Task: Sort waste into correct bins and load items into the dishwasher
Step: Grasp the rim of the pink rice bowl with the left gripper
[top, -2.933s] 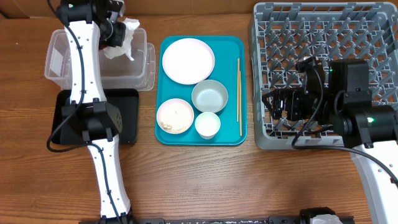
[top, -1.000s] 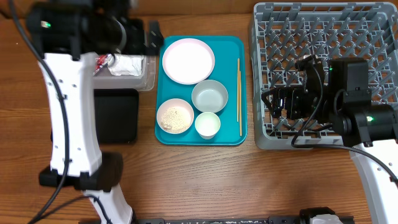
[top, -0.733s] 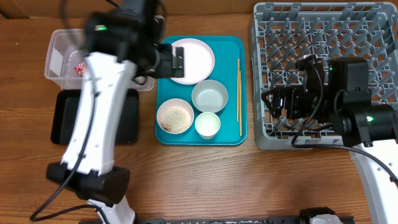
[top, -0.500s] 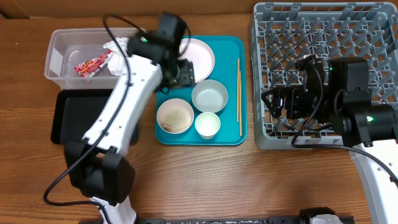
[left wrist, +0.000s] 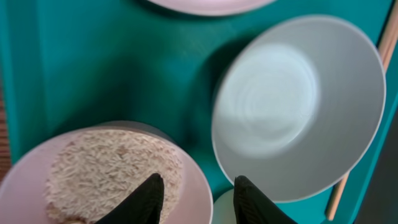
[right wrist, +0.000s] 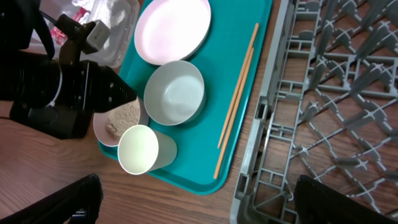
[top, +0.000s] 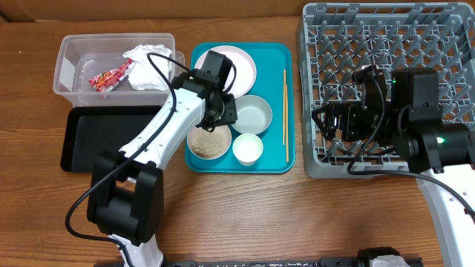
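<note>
Waste check: napkin (top: 148, 55) and red wrapper (top: 109, 76), one each, both lie in the clear tub (top: 65, 52). The rice (left wrist: 106, 174) sits heaped on the small plate (left wrist: 25, 193).

Worktop (top: 297, 215) is brown wood grain. Only a tan strip along the far edge shows of the room.

Count:
- 1 tub.
- 1 black tray (top: 96, 141) just in front of the tub.
- 1 teal tray (top: 271, 59) mid-worktop.
- 1 grey rack (top: 386, 37) at right.
- 4 white dishes on the teal tray: large plate (top: 241, 63), bowl (top: 252, 115), small plate, cup (top: 247, 148).
- 2 chopsticks (top: 285, 111) along the teal tray's right side.

Left claw (left wrist: 196, 199) is low over the small plate and bowl. Its fingers are partway apart with the plate's rim between them, and nothing is gripped. Right claw (right wrist: 199, 202) is spread wide and empty, over the rack's front-left part.
</note>
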Action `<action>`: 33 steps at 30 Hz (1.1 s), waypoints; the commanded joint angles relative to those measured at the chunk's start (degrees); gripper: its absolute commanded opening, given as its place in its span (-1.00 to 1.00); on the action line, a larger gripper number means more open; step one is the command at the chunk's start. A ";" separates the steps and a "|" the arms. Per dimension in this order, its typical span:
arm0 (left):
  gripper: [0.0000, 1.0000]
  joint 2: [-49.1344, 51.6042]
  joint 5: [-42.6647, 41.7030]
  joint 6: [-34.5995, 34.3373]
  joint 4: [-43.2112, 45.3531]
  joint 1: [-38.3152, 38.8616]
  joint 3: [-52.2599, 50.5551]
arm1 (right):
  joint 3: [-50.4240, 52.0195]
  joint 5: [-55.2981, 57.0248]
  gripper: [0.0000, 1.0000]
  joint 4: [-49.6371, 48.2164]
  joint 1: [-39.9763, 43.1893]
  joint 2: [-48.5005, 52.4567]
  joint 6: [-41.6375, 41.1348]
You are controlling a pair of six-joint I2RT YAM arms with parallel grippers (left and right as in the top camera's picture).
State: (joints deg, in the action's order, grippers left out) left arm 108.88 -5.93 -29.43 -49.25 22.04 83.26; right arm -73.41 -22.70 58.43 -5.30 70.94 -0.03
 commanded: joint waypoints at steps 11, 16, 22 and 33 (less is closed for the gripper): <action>-0.22 1.14 -4.17 12.22 -0.50 0.59 -0.92 | -1.60 -1.68 1.00 -0.24 -0.11 2.82 -0.22; -0.24 3.91 -4.22 15.78 -3.15 0.61 -0.92 | -1.60 -1.66 1.00 -0.22 -0.11 2.82 -0.22; -0.25 4.52 -4.63 16.20 -3.80 1.05 -0.92 | -1.60 -1.66 1.00 -0.20 -0.11 2.82 -0.20; -0.47 5.51 -2.10 16.17 -4.15 3.13 -0.94 | -1.60 -1.66 1.00 -0.20 -0.11 2.82 -0.20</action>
State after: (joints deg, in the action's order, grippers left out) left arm 113.54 -9.45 -14.39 -53.06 24.71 82.83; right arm -73.41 -23.79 58.46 -5.30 73.69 -0.08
